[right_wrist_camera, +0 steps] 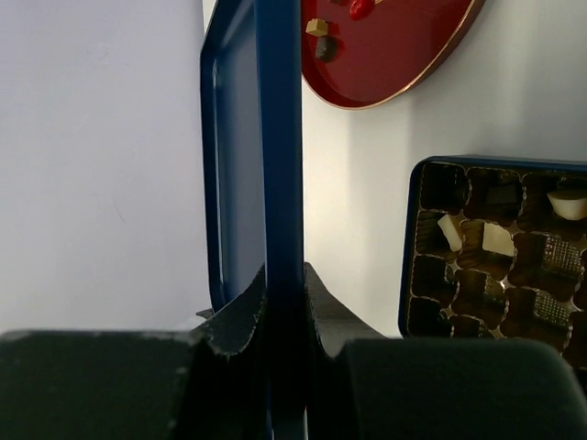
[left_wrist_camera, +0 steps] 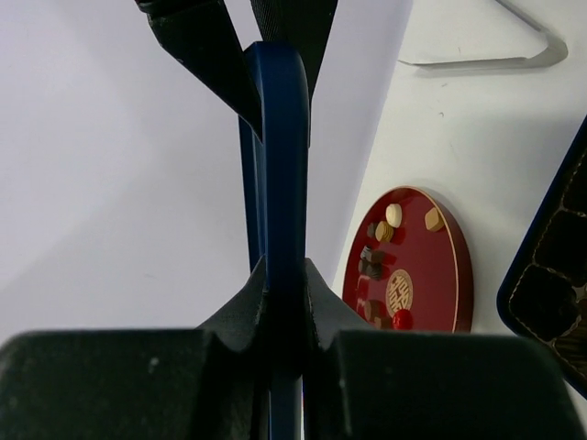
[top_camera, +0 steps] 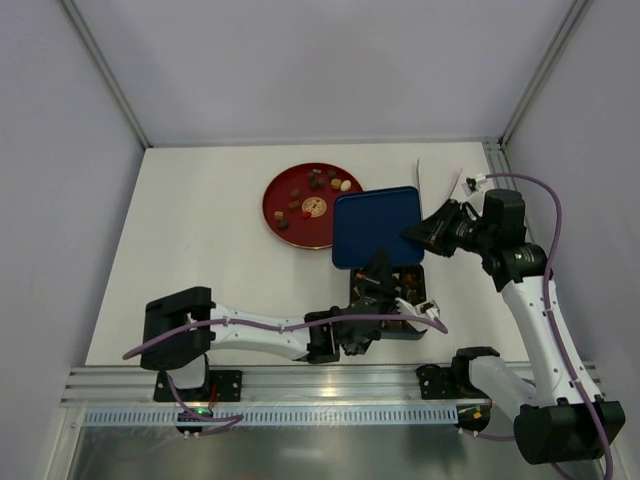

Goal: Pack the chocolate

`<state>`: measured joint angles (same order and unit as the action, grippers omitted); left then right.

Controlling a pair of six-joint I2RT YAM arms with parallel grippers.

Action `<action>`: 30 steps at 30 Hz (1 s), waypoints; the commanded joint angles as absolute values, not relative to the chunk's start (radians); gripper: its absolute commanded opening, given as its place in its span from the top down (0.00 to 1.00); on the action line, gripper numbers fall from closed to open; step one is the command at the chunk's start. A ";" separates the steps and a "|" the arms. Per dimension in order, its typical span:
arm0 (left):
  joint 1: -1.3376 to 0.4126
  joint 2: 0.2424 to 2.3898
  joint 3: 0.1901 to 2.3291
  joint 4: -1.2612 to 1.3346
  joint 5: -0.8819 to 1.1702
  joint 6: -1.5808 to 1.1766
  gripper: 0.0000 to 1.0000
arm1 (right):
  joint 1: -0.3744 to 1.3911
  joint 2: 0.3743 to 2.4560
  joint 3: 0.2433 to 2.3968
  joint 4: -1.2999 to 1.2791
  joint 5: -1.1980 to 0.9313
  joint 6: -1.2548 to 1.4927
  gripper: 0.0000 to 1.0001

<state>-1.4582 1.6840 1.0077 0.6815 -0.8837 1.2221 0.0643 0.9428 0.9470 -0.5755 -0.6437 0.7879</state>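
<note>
Several small dark, tan and cream chocolates (top_camera: 318,183) lie on a red round plate (top_camera: 283,200); the left wrist view also shows the chocolates (left_wrist_camera: 381,240) on the plate (left_wrist_camera: 431,275). More chocolates (right_wrist_camera: 486,240) sit in the cells of the brown tray inside the dark-blue box (right_wrist_camera: 410,247). A flat dark-blue lid (top_camera: 372,225) hangs above the box (top_camera: 405,318). My left gripper (top_camera: 378,272) is shut on the lid's near edge (left_wrist_camera: 280,165). My right gripper (top_camera: 412,234) is shut on the lid's right edge (right_wrist_camera: 278,137).
A pair of thin metal tongs lies at the back right of the white table (top_camera: 200,250). Grey walls close the table in on three sides. An aluminium rail (top_camera: 300,385) runs along the near edge.
</note>
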 commanded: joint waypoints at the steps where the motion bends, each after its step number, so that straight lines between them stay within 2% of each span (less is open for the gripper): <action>1: -1.456 1.690 1.040 0.785 -0.881 1.296 1.00 | 0.066 0.917 0.992 -0.581 -0.666 0.782 0.96; 5: -1.457 1.687 1.046 0.793 -0.882 1.295 1.00 | 0.067 0.913 0.997 -0.581 -0.657 0.773 0.85; 6: -1.456 1.687 1.046 0.799 -0.884 1.299 1.00 | 0.067 0.911 0.997 -0.581 -0.655 0.772 0.75; 10: -1.456 1.698 1.034 0.854 -0.881 1.345 1.00 | 0.067 0.913 0.997 -0.580 -0.657 0.770 0.52; 14: -1.456 1.700 1.042 0.870 -0.885 1.329 1.00 | 0.066 0.914 1.006 -0.581 -0.655 0.764 0.38; 20: -1.456 1.648 1.078 0.712 -0.893 1.174 1.00 | 0.067 0.908 1.038 -0.584 -0.620 0.750 0.25; 30: -1.417 1.557 1.253 0.089 -0.827 0.628 1.00 | 0.064 0.896 1.172 -0.643 -0.470 0.669 0.16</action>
